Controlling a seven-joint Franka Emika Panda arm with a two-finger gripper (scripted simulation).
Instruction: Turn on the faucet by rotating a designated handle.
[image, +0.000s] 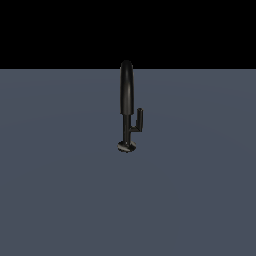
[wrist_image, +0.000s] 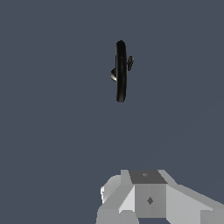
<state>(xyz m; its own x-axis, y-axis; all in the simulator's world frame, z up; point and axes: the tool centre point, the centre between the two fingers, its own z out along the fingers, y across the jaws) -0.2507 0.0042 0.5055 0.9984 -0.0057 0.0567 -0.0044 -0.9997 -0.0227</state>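
The faucet (image: 126, 90) is a slim glossy black tap with a tall narrow arched spout, standing upright on a small round base disc (image: 127, 146) on the grey floor. The handle (image: 138, 120) is a short L-shaped rod branching off the stem toward the exterior view's right, its tip pointing up. In the wrist view the faucet (wrist_image: 120, 72) shows from above, with the handle (wrist_image: 130, 62) beside the spout. Only a grey-white blocky part of my gripper (wrist_image: 146, 177) shows, well apart from the faucet. My gripper is out of the exterior view.
A flat grey-blue floor (image: 60, 190) spreads all around the faucet. A black background lies above its far edge.
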